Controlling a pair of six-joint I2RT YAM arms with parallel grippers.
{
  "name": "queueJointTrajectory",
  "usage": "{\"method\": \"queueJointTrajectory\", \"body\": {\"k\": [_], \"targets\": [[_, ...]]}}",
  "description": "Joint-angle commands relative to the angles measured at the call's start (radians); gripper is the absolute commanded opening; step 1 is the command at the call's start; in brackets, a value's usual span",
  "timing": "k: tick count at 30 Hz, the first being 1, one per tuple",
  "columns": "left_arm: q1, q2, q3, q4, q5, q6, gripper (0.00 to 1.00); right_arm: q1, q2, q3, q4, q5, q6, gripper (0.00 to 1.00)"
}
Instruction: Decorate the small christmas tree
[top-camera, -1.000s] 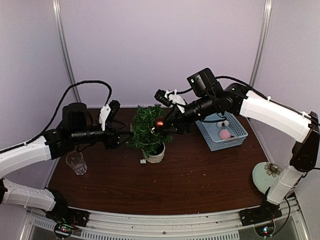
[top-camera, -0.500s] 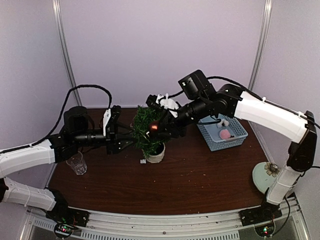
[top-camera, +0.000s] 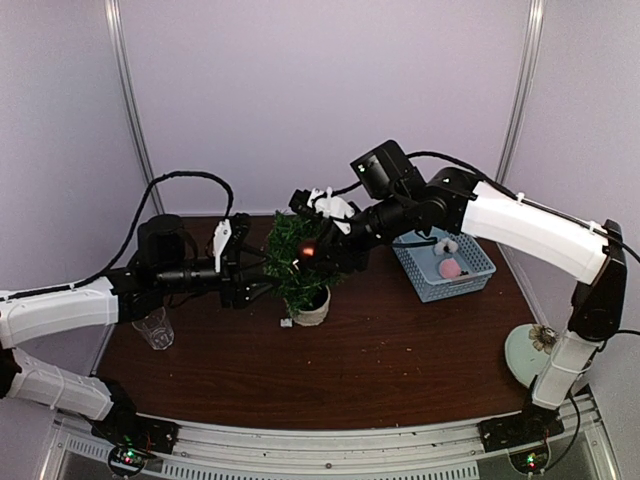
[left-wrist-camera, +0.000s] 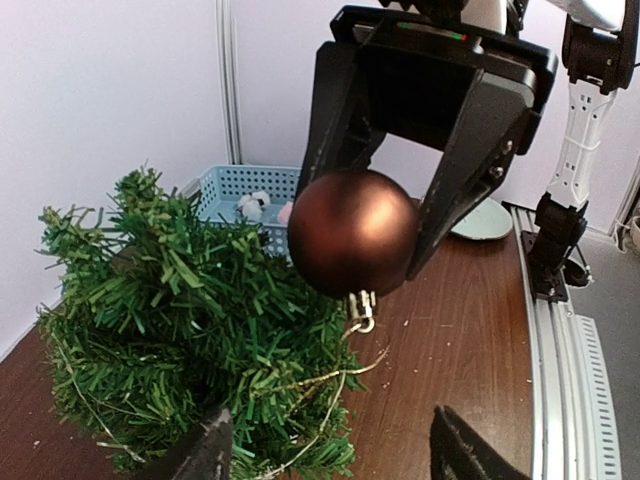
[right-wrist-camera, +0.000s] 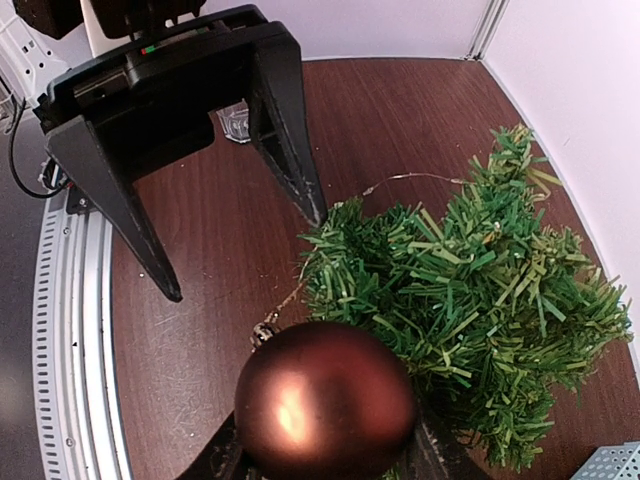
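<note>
Your right gripper (left-wrist-camera: 360, 235) is clamped on a brown ball (right-wrist-camera: 325, 400). A gold thread (left-wrist-camera: 340, 375) runs from the ball's cap (left-wrist-camera: 362, 303) into the tree (right-wrist-camera: 470, 310), which stands just beside and below those fingers in its white pot (top-camera: 313, 306). Facing the ball, your left gripper (right-wrist-camera: 243, 255) has its fingers apart and holds nothing, its tips close to the tree. A blue basket (left-wrist-camera: 235, 185) sits beyond the right gripper.
</note>
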Motion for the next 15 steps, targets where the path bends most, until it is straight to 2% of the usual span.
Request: {"method": "queueJointTrajectory", "body": {"k": [1,11,13,15], "targets": [[-0.007,0.012,0.021,0.059,-0.032,0.017,0.67,0.010,0.004,0.040,0.000,0.019,-0.003,0.36],[-0.006,0.005,0.009,0.103,0.027,0.016,0.33,0.018,0.031,0.072,-0.014,0.042,-0.006,0.36],[-0.007,0.005,0.005,0.105,0.032,0.018,0.29,0.022,0.034,0.075,-0.020,0.040,-0.015,0.36],[-0.006,0.003,0.001,0.103,0.016,0.021,0.33,0.028,0.031,0.077,-0.027,0.030,-0.025,0.36]]}}
